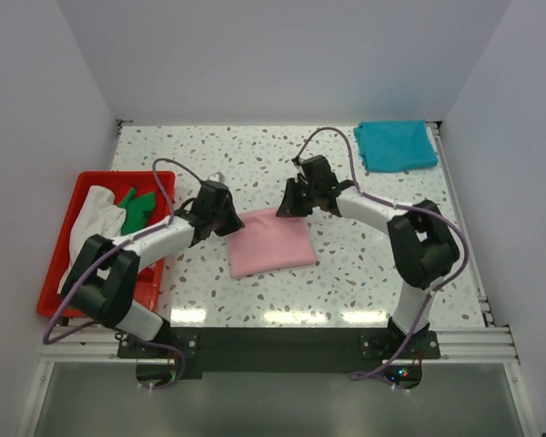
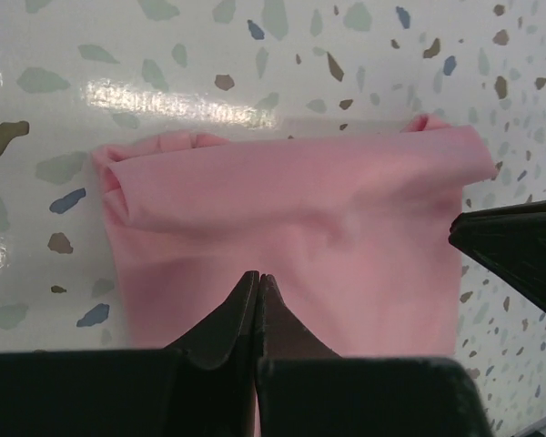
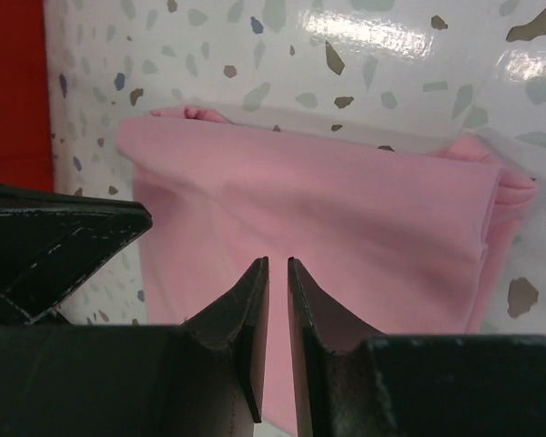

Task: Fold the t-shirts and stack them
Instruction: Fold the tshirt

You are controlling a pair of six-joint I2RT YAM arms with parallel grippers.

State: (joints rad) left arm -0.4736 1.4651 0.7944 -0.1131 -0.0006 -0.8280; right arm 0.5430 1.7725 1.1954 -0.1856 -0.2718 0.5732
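Well to the left of the pink shirt [image 1: 271,244] a red tray [image 1: 118,175] sits on the table [image 1: 255,155]. It holds a white shirt [image 1: 91,223] and a green shirt [image 1: 138,211], both crumpled and touching each other. The white one drapes over the tray's length.

My left end effector [image 2: 258,278] is at the pink shirt's upper left corner. It is closed, fingertips pressed together just above the cloth, and I cannot tell whether any fabric is caught between them.

The pink shirt lies folded into a flat, near-square packet at the middle of the table, with a rolled edge along one side.

My right end effector [image 3: 278,264] is at the pink shirt's upper right corner. It is nearly closed, with a thin gap between the fingers and no cloth seen in it.

Far to the upper right of the pink shirt, a teal shirt [image 1: 396,144] lies folded in the table's back corner.
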